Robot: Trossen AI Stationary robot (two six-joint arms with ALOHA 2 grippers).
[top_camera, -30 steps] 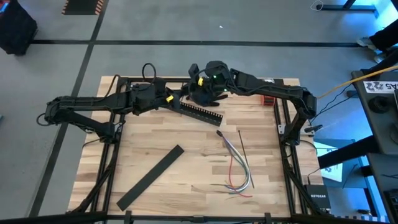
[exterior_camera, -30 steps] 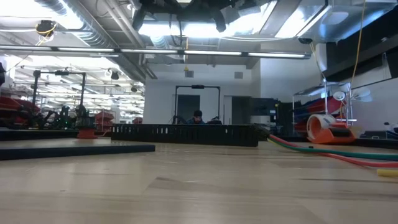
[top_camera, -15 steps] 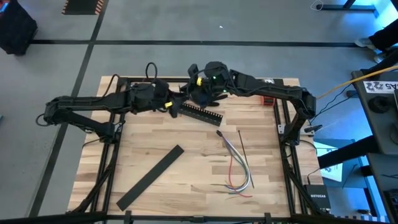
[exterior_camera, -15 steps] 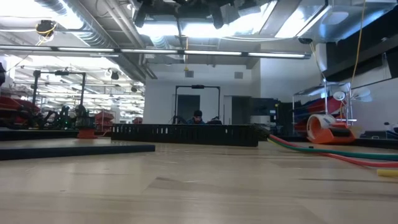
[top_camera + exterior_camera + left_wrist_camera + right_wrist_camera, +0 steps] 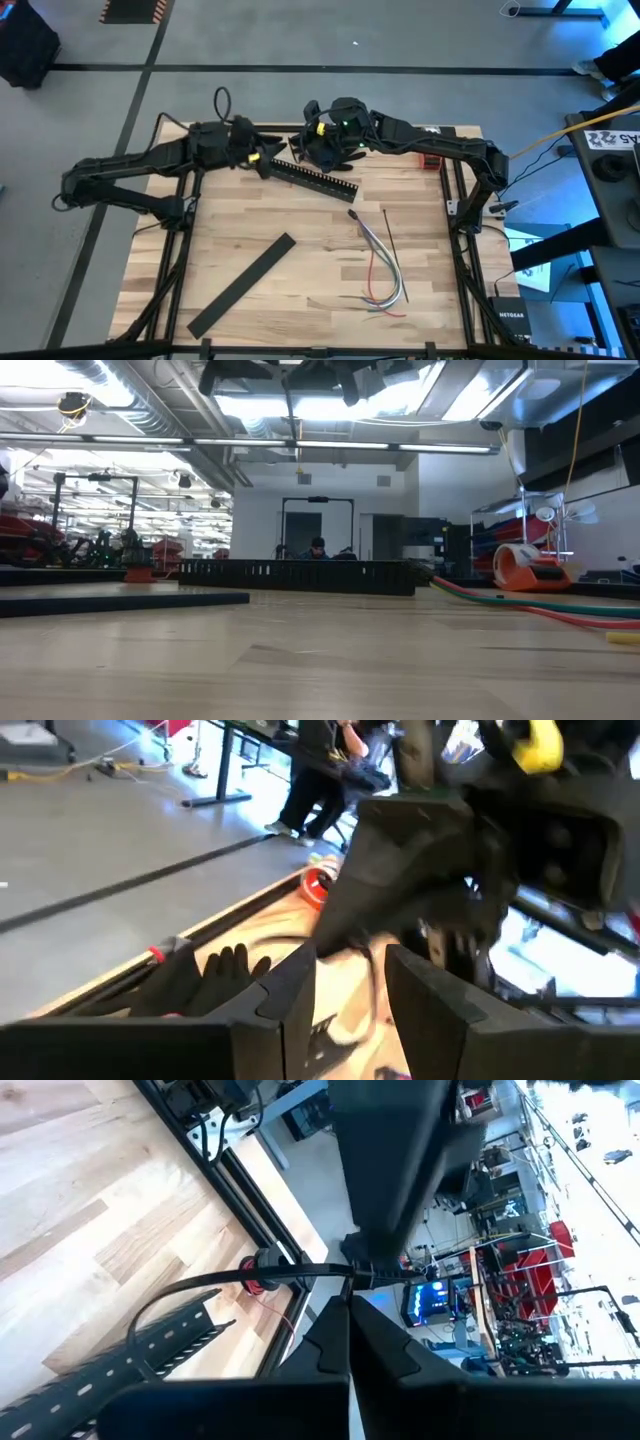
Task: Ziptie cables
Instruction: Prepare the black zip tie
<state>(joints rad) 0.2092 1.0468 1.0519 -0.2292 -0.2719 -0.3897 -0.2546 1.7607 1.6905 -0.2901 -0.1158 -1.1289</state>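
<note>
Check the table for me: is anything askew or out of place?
Nothing looks damaged. The comb-slotted bar lies slanted at the far edge, the flat strip diagonal, and the cables and ziptie lie untied.

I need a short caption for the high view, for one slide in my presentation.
Both arms at the table's far edge by the slotted black bar; cables and ziptie lie untouched.

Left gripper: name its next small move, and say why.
Probably swing the left gripper, jaws parted and empty, to the end of the slotted bar to take it; the cables and ziptie lie untouched, and the right gripper waits shut at the table's far edge.
</note>
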